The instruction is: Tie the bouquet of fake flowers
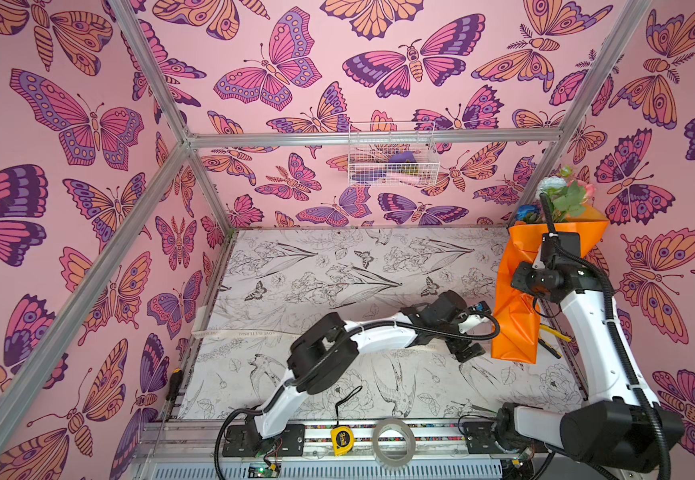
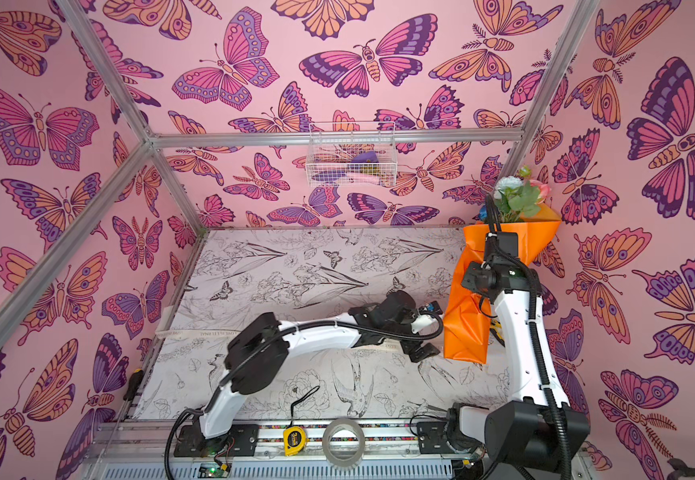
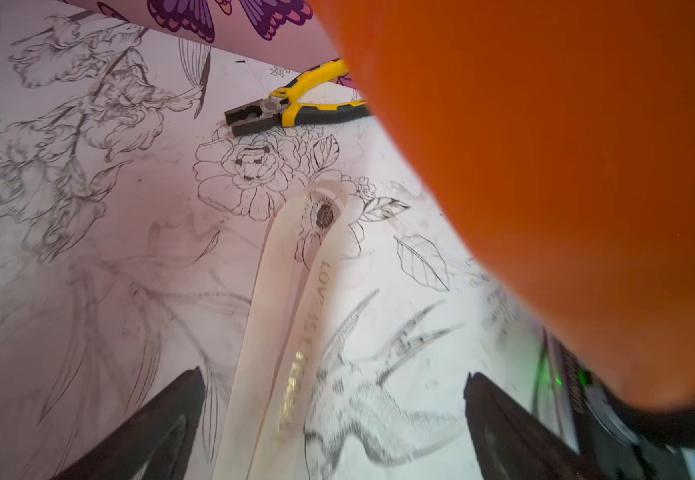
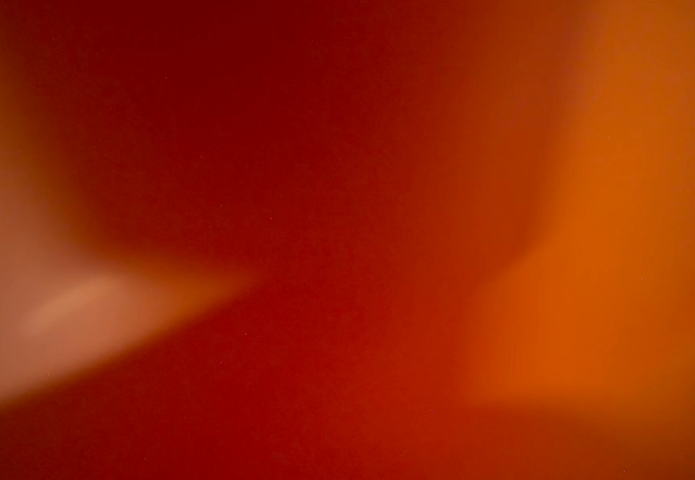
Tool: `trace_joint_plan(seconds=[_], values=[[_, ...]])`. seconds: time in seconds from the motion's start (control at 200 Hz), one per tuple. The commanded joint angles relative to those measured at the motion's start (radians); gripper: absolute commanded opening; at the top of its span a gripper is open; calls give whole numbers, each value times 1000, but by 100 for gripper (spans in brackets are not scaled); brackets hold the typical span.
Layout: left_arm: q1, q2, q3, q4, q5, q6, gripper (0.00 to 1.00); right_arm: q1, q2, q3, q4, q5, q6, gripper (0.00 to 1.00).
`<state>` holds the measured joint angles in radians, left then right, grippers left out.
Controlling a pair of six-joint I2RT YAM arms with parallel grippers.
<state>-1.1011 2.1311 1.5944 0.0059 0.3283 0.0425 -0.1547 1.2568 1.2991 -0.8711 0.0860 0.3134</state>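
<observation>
Pink butterfly-print walls [image 1: 295, 62] on three sides, aluminium frame rails [image 1: 275, 139] at the corners and across the back. Tabletop [image 1: 337, 266] under the left gripper [image 3: 333, 376] is white with black line drawings of flowers and birds. White wire basket [image 1: 358, 158] hangs on the back wall, well beyond and above that gripper; light is bright and even.

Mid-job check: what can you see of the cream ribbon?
The ribbon is a cream, half-transparent band with gold printed lettering. It lies on the table, running from the left edge under the left arm toward the bouquet. Its end is folded back in a loop and lies between the wide-open jaws of the left gripper, ungripped.
</observation>
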Motion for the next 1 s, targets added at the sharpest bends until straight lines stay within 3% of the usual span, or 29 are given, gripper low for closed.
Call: trace_joint_plan(seconds=[0.0,0.145,0.24,0.35,0.471,0.666,0.996], values=[[24,-217,-174,111,-13,-22,99,19,-16,-6,38,-93,16,0],[72,-451,-467,133,-109,-98,100,75,-71,-43,50,-123,61,0],[121,-569,-609,108,-181,-172,91,124,-111,-76,60,-133,93,0],[192,-633,-679,-4,-179,-276,76,190,-142,-96,56,-109,122,0],[204,-615,-676,-148,-188,-359,58,285,-160,-118,47,-61,152,0],[209,-541,-715,-244,-185,-521,43,428,-191,-185,52,0,215,0],[241,-390,-683,-263,-165,-557,31,514,-176,-238,74,27,259,0]])
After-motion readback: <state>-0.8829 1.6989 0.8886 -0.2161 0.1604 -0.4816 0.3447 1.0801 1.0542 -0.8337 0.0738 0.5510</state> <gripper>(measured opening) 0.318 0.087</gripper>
